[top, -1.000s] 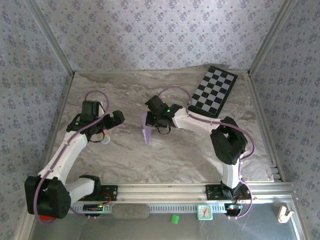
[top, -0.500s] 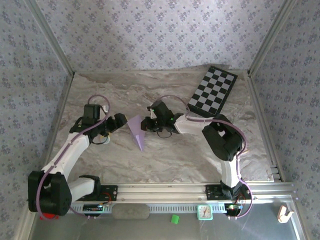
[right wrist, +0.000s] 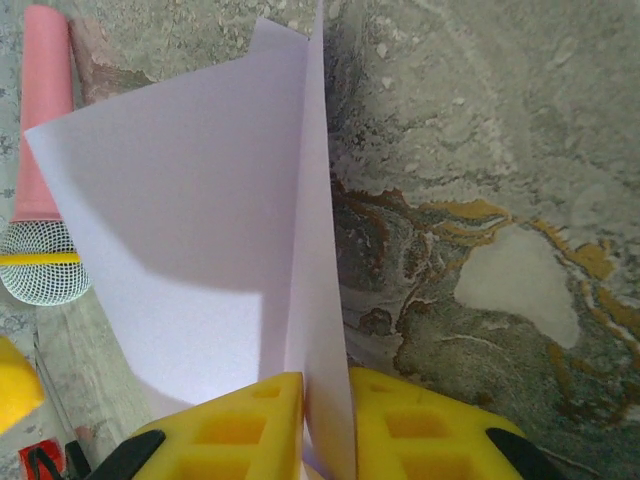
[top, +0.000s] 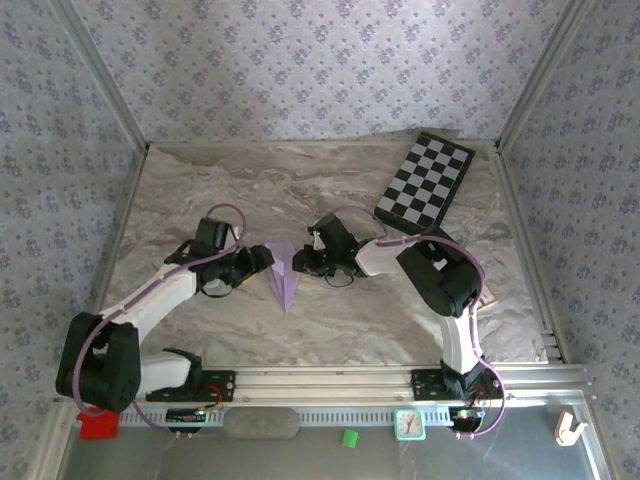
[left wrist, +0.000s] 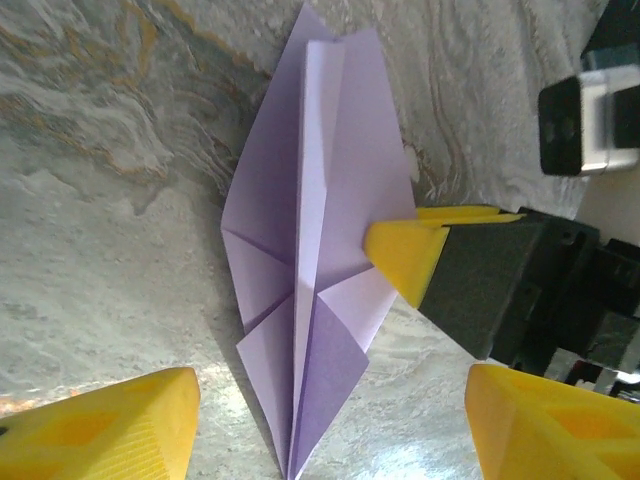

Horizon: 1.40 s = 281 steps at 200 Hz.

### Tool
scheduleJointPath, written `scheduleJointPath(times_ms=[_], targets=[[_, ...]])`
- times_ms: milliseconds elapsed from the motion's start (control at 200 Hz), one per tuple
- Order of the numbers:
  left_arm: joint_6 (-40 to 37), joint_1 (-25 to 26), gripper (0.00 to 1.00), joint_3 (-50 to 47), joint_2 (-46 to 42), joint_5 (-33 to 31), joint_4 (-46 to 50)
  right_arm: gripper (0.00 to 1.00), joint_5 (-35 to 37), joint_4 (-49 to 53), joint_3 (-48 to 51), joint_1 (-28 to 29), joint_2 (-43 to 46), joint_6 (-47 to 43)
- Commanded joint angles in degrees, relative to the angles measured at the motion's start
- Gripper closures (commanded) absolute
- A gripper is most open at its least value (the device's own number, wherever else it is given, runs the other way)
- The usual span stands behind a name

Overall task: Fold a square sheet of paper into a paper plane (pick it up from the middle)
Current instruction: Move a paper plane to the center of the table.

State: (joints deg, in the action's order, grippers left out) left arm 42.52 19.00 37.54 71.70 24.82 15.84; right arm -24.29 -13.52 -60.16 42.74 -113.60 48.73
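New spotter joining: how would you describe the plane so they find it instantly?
Start at the marbled table, centre, left of the chequered board. The plane is the narrow lilac creased dart pinched in the right gripper; unlike the black-and-white board, it is plain and pointed.

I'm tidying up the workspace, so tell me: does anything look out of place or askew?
What looks like a pink microphone lies on the table near the plane, unrelated to folding. The chequered board sits skewed in the far right corner. The plane itself looks neatly creased.
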Motion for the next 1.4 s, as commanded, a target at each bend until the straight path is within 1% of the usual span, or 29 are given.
scheduleJointPath(times_ms=[0, 260, 390, 475, 540, 680, 790, 959, 1029, 1119, 1304, 1399], targets=[[0.2, 1.7, 0.33, 0.2, 2.2, 0.3, -1.7, 0.82, 0.2, 0.5, 0.8, -0.3, -0.7, 0.8], [-1.3, 4.2, 0.44, 2.7, 7.7, 0.7, -2.4, 0.85, 2.1, 3.8, 0.8, -0.5, -0.3, 0.1], [-2.3, 4.2, 0.47, 3.8, 10.0, 0.8, -2.4, 0.86, 2.1, 3.9, 0.7, -0.7, -0.5, 0.1], [-2.7, 4.2, 0.52, 4.5, 10.8, 1.4, -2.6, 0.86, 2.1, 4.2, 0.6, -0.7, -0.4, 0.1], [-2.8, 4.2, 0.54, 4.8, 11.4, 1.4, -2.6, 0.86, 2.1, 4.3, 0.5, -0.8, -0.4, 0.1], [-2.7, 4.4, 0.56, 5.0, 12.5, 3.4, -2.8, 0.86, 2.0, 4.7, 0.4, -0.9, -0.4, 0.0], [-2.8, 4.7, 0.59, 5.0, 11.6, 3.8, -2.2, 0.86, 2.0, 5.0, 0.1, -1.0, -0.5, 0.0], [-3.8, 5.3, 0.58, 4.9, 11.8, 3.7, -1.0, 0.87, 1.7, 5.2, -0.3, -1.1, -0.8, -0.1], [-5.6, 5.3, 0.51, 5.7, 12.4, 2.1, 1.6, 0.87, 1.7, 5.3, -0.5, -1.0, -0.9, 0.0], [-7.2, 5.3, 0.47, 6.9, 12.3, -0.3, 4.0, 0.87, 1.7, 5.4, -0.4, -1.0, -1.0, -0.1], [-6.8, 5.5, 0.47, 6.6, 11.8, -0.7, 4.0, 0.87, 1.8, 5.6, -0.4, -1.1, -1.1, -0.1], [-6.7, 6.0, 0.46, 6.0, 11.2, -2.1, 4.3, 0.87, 1.8, 5.6, -0.6, -1.1, -1.3, 0.0]])
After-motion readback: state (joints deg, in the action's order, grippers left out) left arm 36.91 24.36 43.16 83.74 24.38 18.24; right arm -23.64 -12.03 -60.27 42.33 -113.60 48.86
